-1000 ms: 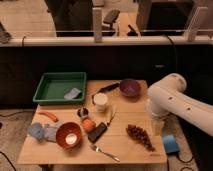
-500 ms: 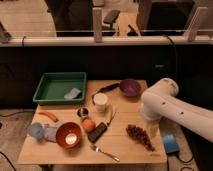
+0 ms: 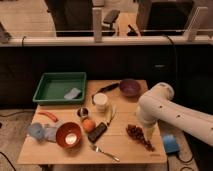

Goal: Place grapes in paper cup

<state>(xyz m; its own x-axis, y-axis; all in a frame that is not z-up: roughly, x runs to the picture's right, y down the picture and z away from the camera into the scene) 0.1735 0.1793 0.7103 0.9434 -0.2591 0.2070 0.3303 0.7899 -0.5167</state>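
My gripper (image 3: 148, 133) hangs released just above the grapes (image 3: 135, 132).
The grapes lie on the table (image 3: 125, 151), front right, well apart from the upright paper cup (image 3: 100, 101).

A wooden table (image 3: 50, 154) carries a green tray (image 3: 59, 76) at its back left corner, with a pale blue-grey scrap (image 3: 73, 93) lying inside. A purple bowl (image 3: 129, 87) stands at the back right, with a dark utensil (image 3: 106, 89) just to its left. Near the middle are a small metal cup (image 3: 83, 113), an orange (image 3: 88, 124) and a black bar (image 3: 97, 132). An orange bowl (image 3: 60, 131) sits front left, beside a blue cloth (image 3: 41, 132) and a thin red-orange piece (image 3: 48, 116). A fork (image 3: 105, 152) lies at the front edge.
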